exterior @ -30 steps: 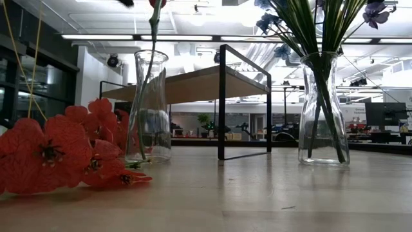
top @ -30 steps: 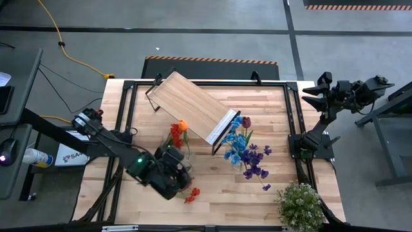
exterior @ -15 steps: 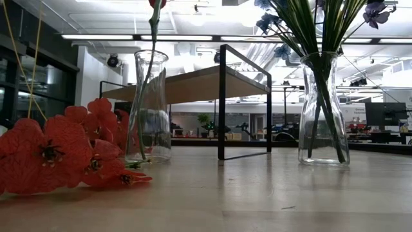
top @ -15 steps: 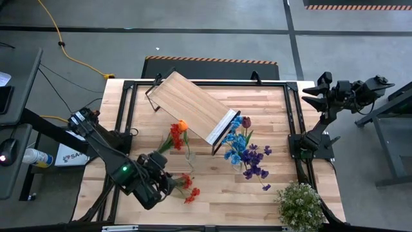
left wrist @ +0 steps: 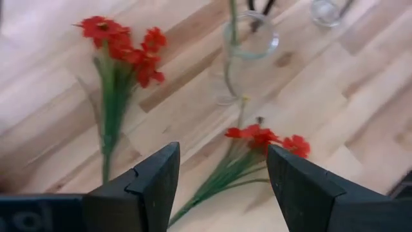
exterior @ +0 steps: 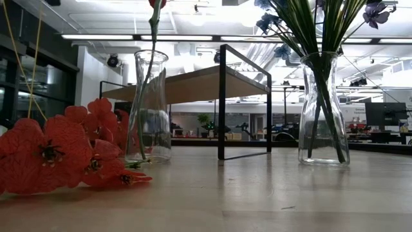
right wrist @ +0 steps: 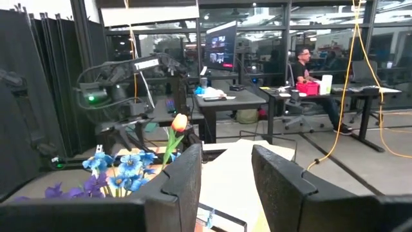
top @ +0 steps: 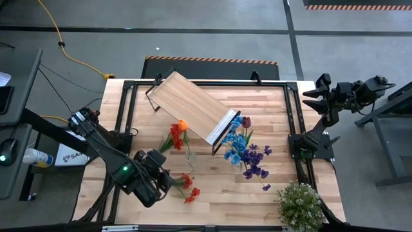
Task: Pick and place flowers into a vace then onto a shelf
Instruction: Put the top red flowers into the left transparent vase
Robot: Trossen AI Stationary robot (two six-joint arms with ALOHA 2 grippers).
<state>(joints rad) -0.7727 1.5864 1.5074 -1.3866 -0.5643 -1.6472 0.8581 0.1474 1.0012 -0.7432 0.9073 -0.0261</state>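
Left gripper (left wrist: 222, 171): fingers spread wide, holding nothing, poised above loose red flower stems (left wrist: 257, 145).
Just ahead of it: a second red sprig (left wrist: 122, 55) lay flat on the tabletop (top: 219, 193); beyond stood the clear vase (left wrist: 251, 38).
Done, by my judgement: that vase (top: 188, 154) held an orange flower (top: 177, 132); a second vase (exterior: 324, 109) held blue and purple flowers (top: 248, 154).
Left: the red stems (top: 188, 187) still unvased; both vases stood off the shelf (top: 191, 105).
Right gripper (right wrist: 225, 174): fingers apart, empty, parked off the table.
Writing: partial "SA" on a label (top: 67, 154) near the left arm's base.
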